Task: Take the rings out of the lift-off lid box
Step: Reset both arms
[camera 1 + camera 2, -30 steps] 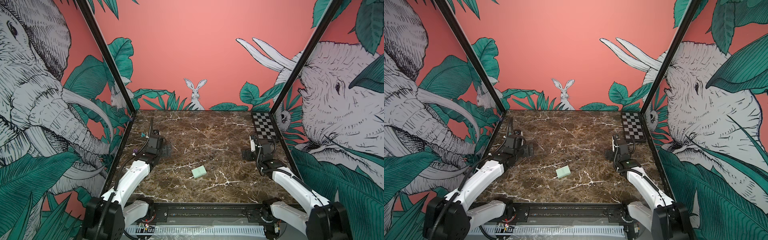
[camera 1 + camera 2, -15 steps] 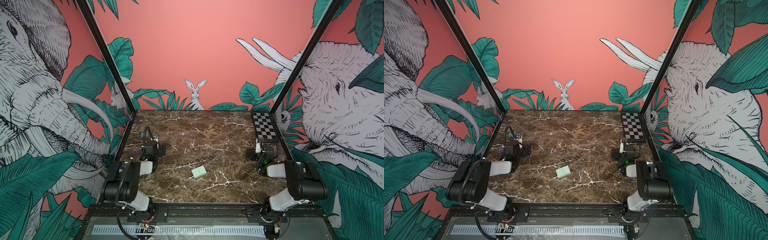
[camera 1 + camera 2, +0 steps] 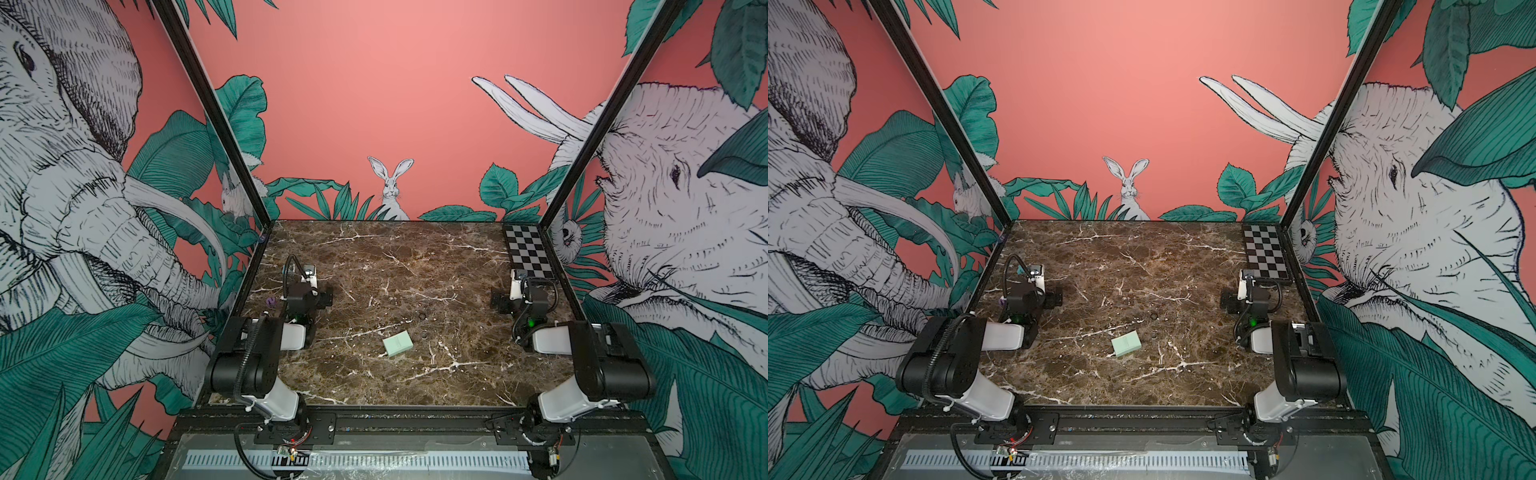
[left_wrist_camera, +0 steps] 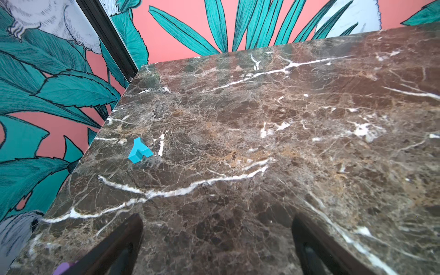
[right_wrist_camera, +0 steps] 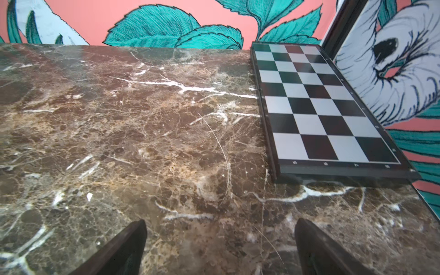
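A robotics test cell, not a lived-in room. A small marble-patterned tabletop (image 3: 374, 257) was boxed in on three sides by printed panels (image 3: 395, 83) of coral-pink jungle art with elephants, a rabbit and green leaves. Black frame posts (image 3: 216, 124) joined the panels at the corners. Two black-and-white robot arms, the left arm (image 3: 249, 357) and the right arm (image 3: 602, 365), were mounted on a black rail (image 3: 415, 419) along the near edge. Loose wiring and a slotted cable duct (image 3: 374, 459) ran below. A black-and-white checkerboard (image 3: 528, 249) lay flat in the far right corner, and a mint-green lift-off lid box (image 3: 398, 344) sat near the middle.
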`<control>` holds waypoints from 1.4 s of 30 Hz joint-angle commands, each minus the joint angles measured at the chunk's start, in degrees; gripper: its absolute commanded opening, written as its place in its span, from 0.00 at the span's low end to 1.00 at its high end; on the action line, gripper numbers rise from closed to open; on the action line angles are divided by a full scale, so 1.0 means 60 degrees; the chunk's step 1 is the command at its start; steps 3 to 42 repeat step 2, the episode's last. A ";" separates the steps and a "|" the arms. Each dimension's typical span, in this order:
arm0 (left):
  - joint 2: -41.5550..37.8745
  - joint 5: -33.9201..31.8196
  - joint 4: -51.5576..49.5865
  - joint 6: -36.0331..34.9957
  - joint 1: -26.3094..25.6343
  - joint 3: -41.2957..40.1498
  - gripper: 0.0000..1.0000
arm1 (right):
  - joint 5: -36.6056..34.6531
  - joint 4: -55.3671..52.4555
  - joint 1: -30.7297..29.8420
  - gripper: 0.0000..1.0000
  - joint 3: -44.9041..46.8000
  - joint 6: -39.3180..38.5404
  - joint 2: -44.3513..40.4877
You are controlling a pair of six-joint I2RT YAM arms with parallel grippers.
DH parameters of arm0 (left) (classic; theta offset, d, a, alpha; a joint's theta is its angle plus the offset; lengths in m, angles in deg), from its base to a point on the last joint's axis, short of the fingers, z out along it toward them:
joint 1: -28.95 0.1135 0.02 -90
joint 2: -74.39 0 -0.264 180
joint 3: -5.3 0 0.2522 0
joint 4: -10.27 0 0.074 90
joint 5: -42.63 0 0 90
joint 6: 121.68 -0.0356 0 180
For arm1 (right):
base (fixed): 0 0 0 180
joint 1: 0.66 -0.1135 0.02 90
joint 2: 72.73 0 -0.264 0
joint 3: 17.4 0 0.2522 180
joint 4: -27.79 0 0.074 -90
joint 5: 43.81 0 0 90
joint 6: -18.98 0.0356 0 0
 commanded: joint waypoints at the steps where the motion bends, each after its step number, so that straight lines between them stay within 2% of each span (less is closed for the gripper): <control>1: -0.0231 0.0124 0.0120 -0.0110 0.0085 -0.0081 1.00 | -0.0109 0.0477 -0.0062 0.99 -0.0051 -0.0148 -0.0078; 42: -0.0180 0.0088 0.0239 -0.0117 0.0086 -0.0094 1.00 | -0.0071 0.0541 -0.0074 0.99 -0.0030 -0.0178 -0.0070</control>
